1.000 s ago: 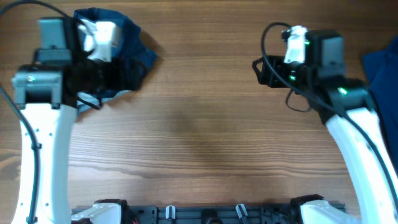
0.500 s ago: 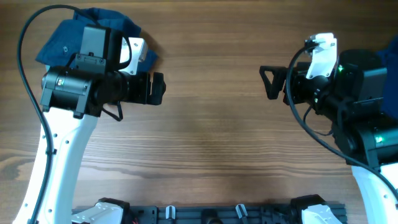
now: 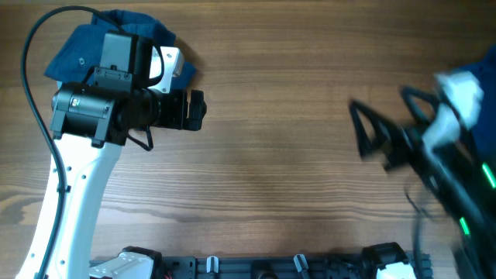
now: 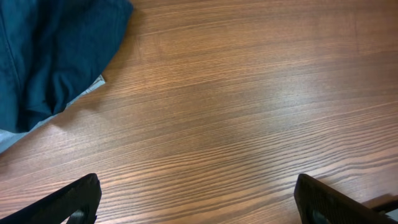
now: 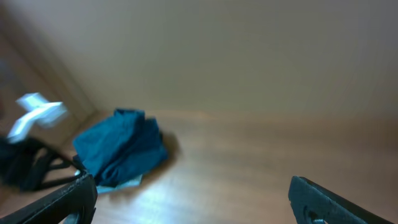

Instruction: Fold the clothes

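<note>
A crumpled dark blue garment [image 3: 74, 46] lies at the table's far left corner, partly under my left arm; it shows at the upper left in the left wrist view [image 4: 50, 56] and at the far left in the right wrist view [image 5: 121, 149]. My left gripper [image 3: 195, 110] is open and empty, to the right of the garment above bare wood [image 4: 199, 205]. My right gripper [image 3: 370, 139] is open and empty, blurred by motion, raised at the right side [image 5: 193, 199]. A second blue cloth [image 3: 484, 74] shows at the right edge, mostly hidden by the right arm.
The wooden table [image 3: 271, 155] fills the overhead view. A black rail [image 3: 256, 265] with clips runs along the front edge. A plain wall [image 5: 217, 56] rises behind the table in the right wrist view.
The right arm has swung right and toward the front, tilting up; it is blurred now. The left arm left the blue garment one second ago and has since moved right and stopped.
</note>
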Controlling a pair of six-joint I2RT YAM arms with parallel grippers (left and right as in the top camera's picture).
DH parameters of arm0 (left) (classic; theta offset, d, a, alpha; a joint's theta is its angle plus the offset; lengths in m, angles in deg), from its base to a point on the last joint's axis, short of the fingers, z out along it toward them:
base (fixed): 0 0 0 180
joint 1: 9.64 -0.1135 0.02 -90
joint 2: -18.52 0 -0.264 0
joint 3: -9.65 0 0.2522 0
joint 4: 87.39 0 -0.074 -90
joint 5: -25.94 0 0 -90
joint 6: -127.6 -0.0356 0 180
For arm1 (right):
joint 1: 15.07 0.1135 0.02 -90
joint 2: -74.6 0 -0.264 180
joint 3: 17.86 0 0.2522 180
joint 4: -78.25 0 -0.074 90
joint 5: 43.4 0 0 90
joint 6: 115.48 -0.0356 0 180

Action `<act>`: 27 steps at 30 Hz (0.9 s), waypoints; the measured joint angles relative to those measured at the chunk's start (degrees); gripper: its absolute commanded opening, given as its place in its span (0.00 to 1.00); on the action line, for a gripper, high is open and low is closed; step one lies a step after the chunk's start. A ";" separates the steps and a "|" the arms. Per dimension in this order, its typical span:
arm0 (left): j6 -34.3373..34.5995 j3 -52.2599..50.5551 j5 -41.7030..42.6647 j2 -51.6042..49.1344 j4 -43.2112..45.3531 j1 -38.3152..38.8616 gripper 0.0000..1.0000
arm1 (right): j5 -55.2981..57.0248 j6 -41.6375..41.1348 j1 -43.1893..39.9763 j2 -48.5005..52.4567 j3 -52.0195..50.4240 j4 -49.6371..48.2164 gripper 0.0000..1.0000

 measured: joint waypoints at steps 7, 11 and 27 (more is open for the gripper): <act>0.00 0.00 -0.04 0.00 0.00 0.00 1.00 | -0.37 15.19 -2.34 -18.51 -18.75 -0.70 1.00; 0.00 0.00 -0.20 0.00 -0.02 0.00 1.00 | -0.42 17.03 -2.91 -27.39 -35.36 -8.07 0.99; 0.00 0.00 -0.39 0.00 -0.02 0.00 1.00 | -4.09 13.99 -4.72 -40.65 -71.38 -35.28 0.99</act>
